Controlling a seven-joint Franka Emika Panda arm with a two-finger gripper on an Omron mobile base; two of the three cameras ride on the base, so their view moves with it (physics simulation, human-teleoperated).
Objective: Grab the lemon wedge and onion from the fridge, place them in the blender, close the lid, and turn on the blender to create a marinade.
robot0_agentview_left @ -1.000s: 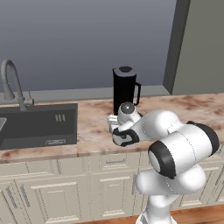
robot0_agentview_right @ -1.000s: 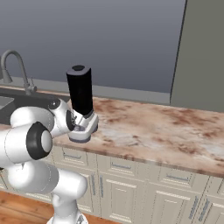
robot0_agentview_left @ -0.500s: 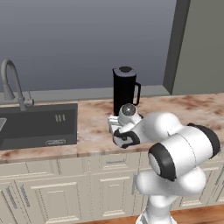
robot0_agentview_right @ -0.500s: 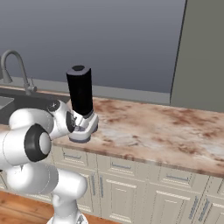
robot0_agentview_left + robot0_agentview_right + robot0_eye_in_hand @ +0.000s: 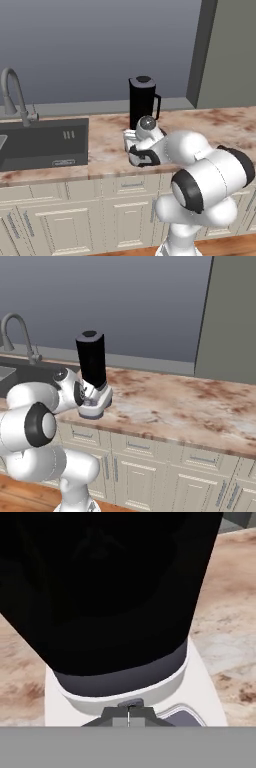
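Observation:
The blender stands on the counter, a tall black jug (image 5: 142, 102) (image 5: 91, 358) (image 5: 110, 587) on a white base (image 5: 100, 404) (image 5: 202, 684). The dark lid (image 5: 143, 79) (image 5: 89, 334) sits on top of the jug. My gripper (image 5: 136, 146) (image 5: 89, 401) (image 5: 128, 715) is shut with nothing in it, its tips against the front of the base beside the grey button panel (image 5: 181, 716). The grey fridge (image 5: 227, 50) (image 5: 235, 316) rises at the right. Lemon wedge and onion are out of view.
A dark sink (image 5: 42, 142) with a curved grey faucet (image 5: 12, 95) (image 5: 17, 331) lies left of the blender. The marbled counter (image 5: 180, 406) runs right to the fridge. Cream cabinet drawers (image 5: 60, 190) sit below the counter edge.
My hand has drawn back and risen very slightly at the blender's base. Nothing else has moved.

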